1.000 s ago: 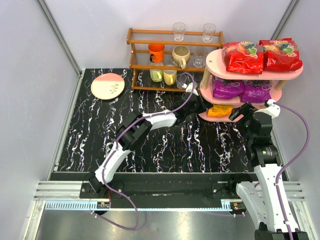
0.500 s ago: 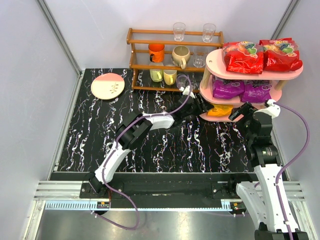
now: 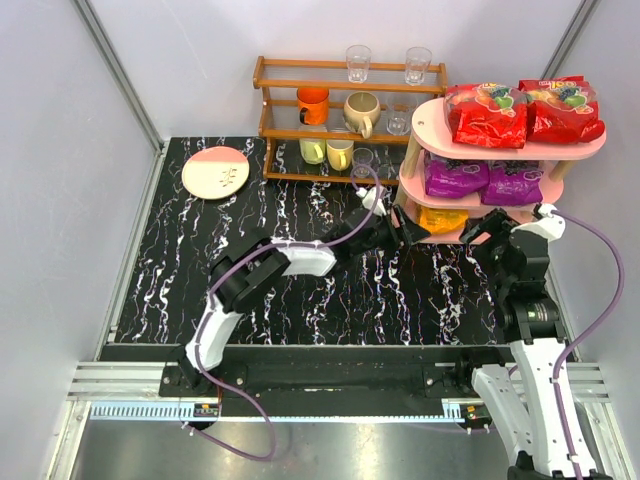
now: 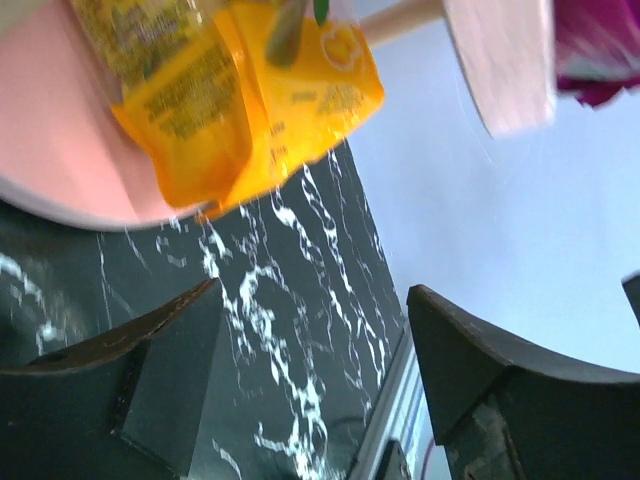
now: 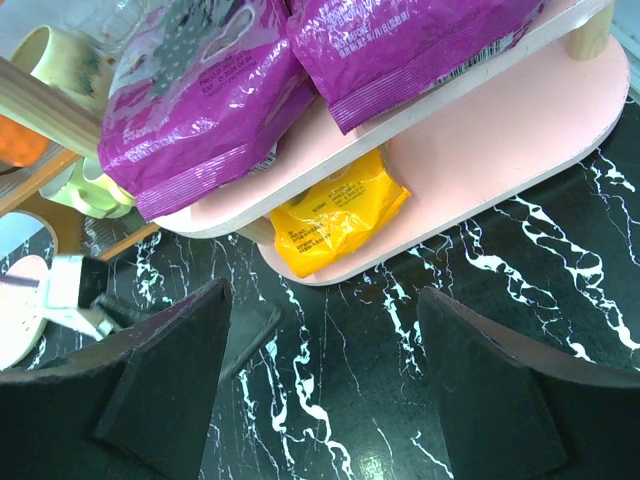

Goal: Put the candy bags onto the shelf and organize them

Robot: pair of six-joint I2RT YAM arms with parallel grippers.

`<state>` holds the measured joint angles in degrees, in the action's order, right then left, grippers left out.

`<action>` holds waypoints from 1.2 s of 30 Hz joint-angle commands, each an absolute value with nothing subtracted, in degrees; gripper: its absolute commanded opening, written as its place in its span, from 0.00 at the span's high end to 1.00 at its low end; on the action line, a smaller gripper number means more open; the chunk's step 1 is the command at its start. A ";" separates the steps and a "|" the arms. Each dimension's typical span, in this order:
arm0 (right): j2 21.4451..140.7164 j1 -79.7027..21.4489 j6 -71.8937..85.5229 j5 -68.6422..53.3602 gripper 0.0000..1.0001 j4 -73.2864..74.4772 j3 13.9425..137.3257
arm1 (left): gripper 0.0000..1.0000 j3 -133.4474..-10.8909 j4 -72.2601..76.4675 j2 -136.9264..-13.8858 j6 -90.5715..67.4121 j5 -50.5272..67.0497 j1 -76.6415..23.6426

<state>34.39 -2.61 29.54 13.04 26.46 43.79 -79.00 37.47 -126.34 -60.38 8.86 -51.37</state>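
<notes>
top, left-wrist and right-wrist views of the shelving task near its end. the shelf (image 3: 430,122) stands at the far right of the table (image 3: 300,300), and all five candy bags (image 3: 562,112) lie on it: two red bags (image 3: 487,112) on the top board, two purple bags (image 3: 455,178) on the middle board, and the orange bag (image 3: 440,217) alone on the bottom board, towards its left end. the left gripper (image 3: 405,232) hangs just beside that end with its jaws parted and nothing between them. its own view shows only table between the fingers (image 4: 150,380), with the orange bag above and one corner seemingly past the board's rim. the right gripper (image 3: 480,228) is likewise spread and empty, in front of the shelf near the middle board's height, looking across at the purple bags, which slightly overhang their board. judged hazards: the overhanging orange corner is the weak point, since a sideways or upward sweep of the left fingers so near it could catch the glossy film and drag the pouch onto the table. a rising right gripper could clip the middle board and jolt the slippery purple bags forward. the brown rack (image 3: 290,110) of cups sits close behind the left arm's reach, so a wide swing could strike it.
</notes>
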 commanded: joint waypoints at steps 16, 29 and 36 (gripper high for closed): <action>26.11 -2.46 31.72 3.53 0.00 36.30 45.35 | 0.01 -50.02 -18.17 -69.66 -51.85 -16.85 -53.00; 23.99 -2.55 33.39 -7.38 0.00 39.90 43.95 | 0.01 -40.25 -39.36 -33.50 -52.39 -30.49 -52.82; 29.44 -2.55 35.07 -14.93 0.00 35.52 40.35 | 0.01 -41.83 -40.60 -26.28 -44.57 -31.98 -52.65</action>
